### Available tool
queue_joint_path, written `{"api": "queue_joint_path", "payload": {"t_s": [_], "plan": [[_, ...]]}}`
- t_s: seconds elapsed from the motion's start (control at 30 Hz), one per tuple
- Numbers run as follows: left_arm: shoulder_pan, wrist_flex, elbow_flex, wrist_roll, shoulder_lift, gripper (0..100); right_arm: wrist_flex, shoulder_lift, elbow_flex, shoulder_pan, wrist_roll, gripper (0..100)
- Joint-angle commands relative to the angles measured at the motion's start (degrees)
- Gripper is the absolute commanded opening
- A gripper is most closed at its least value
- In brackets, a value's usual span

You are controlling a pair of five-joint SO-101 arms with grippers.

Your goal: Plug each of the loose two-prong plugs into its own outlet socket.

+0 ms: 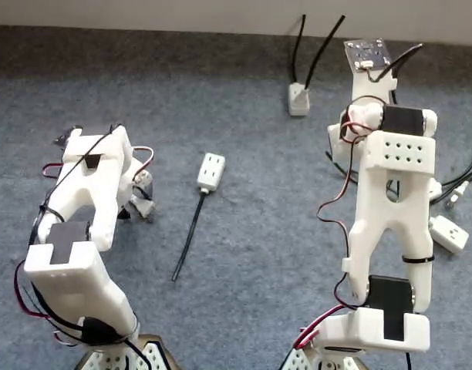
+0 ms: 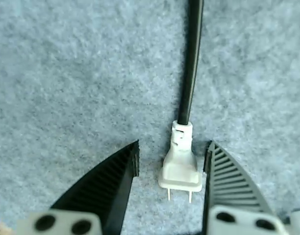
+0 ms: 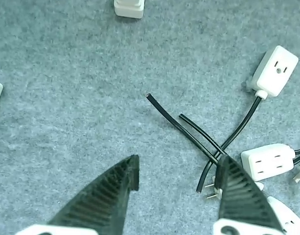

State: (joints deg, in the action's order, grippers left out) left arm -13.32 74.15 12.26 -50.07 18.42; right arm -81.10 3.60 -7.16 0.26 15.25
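A white two-prong plug (image 2: 181,166) on a black cord (image 2: 191,63) lies flat on the grey carpet, prongs pointing toward the wrist. My left gripper (image 2: 173,145) is open and straddles it, one finger on each side, neither touching. My right gripper (image 3: 178,159) is also open, over the carpet. The prongs of another plug (image 3: 212,192) peek out beside its finger (image 3: 238,196), where black cords (image 3: 199,134) cross. White outlet sockets (image 3: 275,71) (image 3: 267,161) lie beyond. A further outlet socket (image 1: 211,171) with a black cord lies mid-table.
A white block (image 1: 298,99) with two black cords sits at the far side of the carpet, left of the right arm. Another outlet (image 1: 450,233) and loose cables lie right of the right arm (image 1: 390,208). Carpet between the arms is open except for an outlet socket and its cord.
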Motion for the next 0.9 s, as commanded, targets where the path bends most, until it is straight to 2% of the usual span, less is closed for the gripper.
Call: {"api": "queue_joint_path", "payload": {"t_s": [0.0,0.1,0.23,0.33,0.43,0.63,0.8,0.87], "plan": [[-1.3,0.6,0.0,0.5,-0.1,21,1.0,2.7,-0.2,0.2,0.6,24.5],[-0.7,1.1,-0.4,0.5,-0.6,18,1.0,2.9,-0.2,0.2,0.6,24.5],[3.7,2.8,-3.7,0.5,-1.2,12,1.0,2.9,-0.2,0.2,0.6,24.5],[7.3,7.2,-7.3,0.3,-3.2,12,1.0,2.9,-0.2,0.2,0.6,24.5],[9.0,7.5,-8.2,0.2,-4.2,12,1.0,2.7,-0.2,0.2,0.6,24.5],[6.6,2.6,-8.1,0.5,-0.2,12,1.0,2.5,-0.1,0.2,0.6,24.5],[3.5,2.6,-8.7,0.9,4.8,12,1.0,2.5,-0.1,0.2,0.6,24.5],[2.9,2.7,-8.5,4.4,5.2,12,1.0,2.5,-0.1,0.2,0.6,24.5]]}}
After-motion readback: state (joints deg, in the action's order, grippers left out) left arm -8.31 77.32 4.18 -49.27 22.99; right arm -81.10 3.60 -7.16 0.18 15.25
